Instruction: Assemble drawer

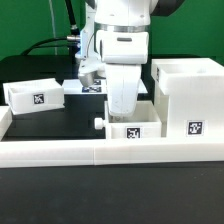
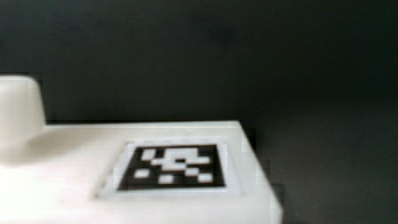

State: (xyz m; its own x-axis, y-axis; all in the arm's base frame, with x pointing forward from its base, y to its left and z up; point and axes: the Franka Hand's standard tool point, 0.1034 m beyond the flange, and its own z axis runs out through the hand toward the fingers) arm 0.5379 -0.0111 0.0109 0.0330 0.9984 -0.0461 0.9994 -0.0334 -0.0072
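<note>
In the exterior view a small white tray with a tag and a side knob sits against the long low wall. My gripper hangs straight down onto this tray's back part; its fingertips are hidden, so I cannot tell how the jaws stand. A second tagged tray lies at the exterior view's left. The big cube housing stands at the exterior view's right, next to the near tray. The wrist view shows only a close white tray face with a tag and a knob; no fingers show.
The long low white wall runs across the front of the black table. The arm's base and cables stand behind the gripper. Bare black tabletop lies between the left tray and the near tray.
</note>
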